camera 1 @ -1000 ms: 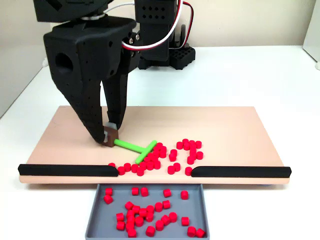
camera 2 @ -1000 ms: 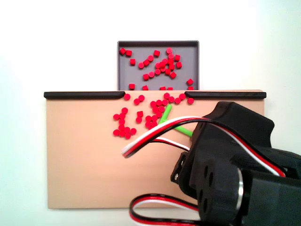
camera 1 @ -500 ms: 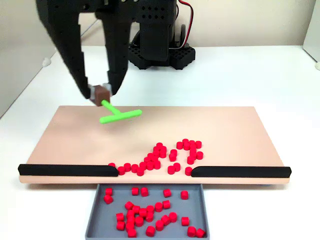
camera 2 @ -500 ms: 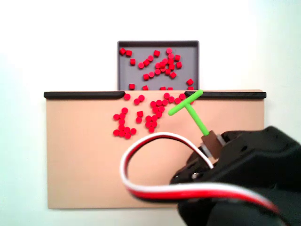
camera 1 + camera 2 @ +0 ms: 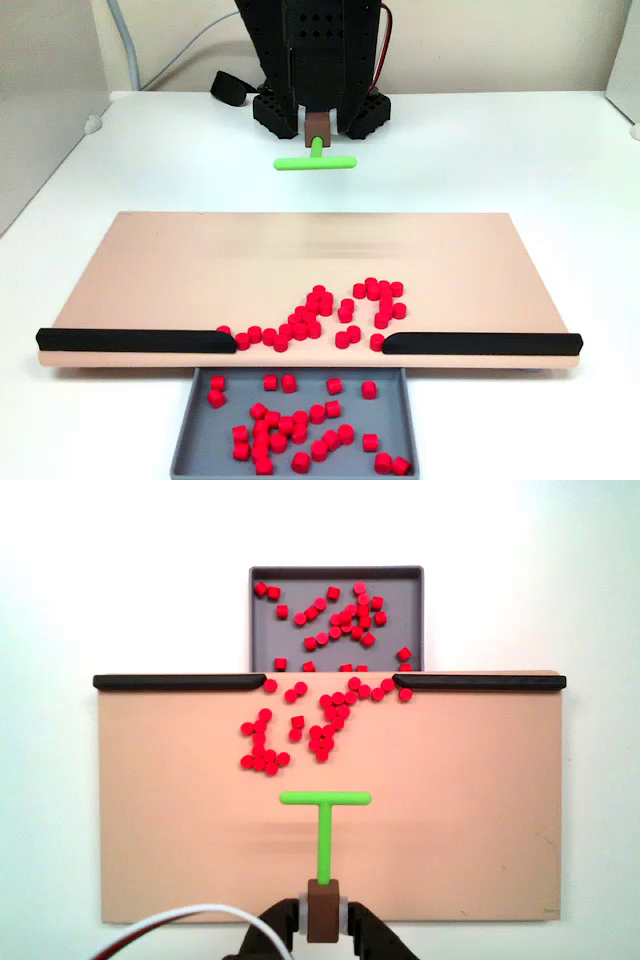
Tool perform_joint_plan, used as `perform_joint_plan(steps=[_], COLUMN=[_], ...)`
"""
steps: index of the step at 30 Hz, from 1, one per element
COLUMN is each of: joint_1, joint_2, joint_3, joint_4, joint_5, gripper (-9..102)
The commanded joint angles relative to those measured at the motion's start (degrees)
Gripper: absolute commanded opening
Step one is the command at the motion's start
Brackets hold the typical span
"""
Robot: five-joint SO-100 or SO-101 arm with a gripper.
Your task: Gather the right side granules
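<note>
Your tool point(image 5: 322, 925) was clamped on the green T-stick's point(image 5: 324, 820) brown block. The granules point(image 5: 300, 725) lay scattered near the board's gap; light and prone to rolling, better swept than gripped.

light: bright, even, soft shadows | glare: white table nearly washed out | focus: slightly soft

The gripper point(image 5: 322, 920) is clamped on the brown block at its tips, with the green stick point(image 5: 324, 825) jutting forward from it.
</note>
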Motion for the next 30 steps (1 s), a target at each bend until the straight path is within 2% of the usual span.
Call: perform_joint_plan(steps=[1, 30], joint_1=[0.4, -0.3], joint_2=[2.5, 0.9], joint_3=[0.4, 0.4], joint_4=[0.1, 0.0], joint_5=[0.6, 2.0], gripper=[0, 0])
